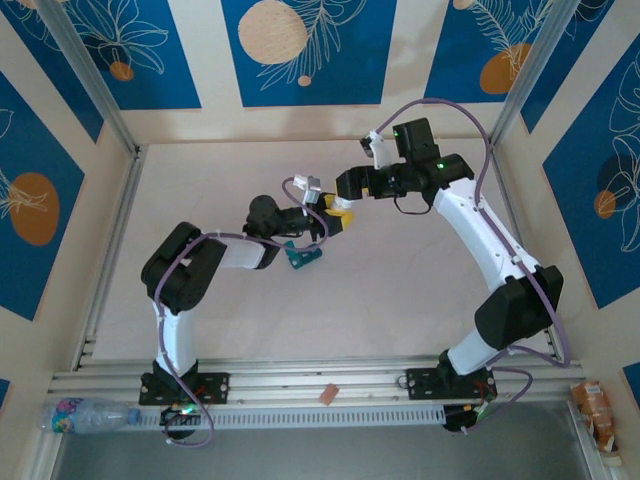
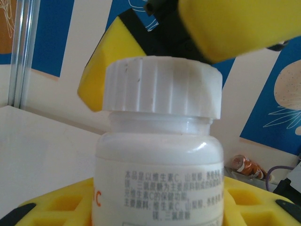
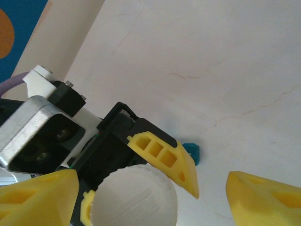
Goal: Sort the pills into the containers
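Seemingly the pill box (image 1: 303, 257) lies slantwise, half hidden.

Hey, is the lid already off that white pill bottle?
No, in the left wrist view the ribbed white cap sits squarely on the neck of the white bottle.

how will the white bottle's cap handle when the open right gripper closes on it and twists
The cap is ribbed, so a grip on it should hold rather than slip. The white bottle looks like rigid plastic, probably light and unlikely to crush. Gripped on its smooth round body by the left gripper, it might spin under a twist.
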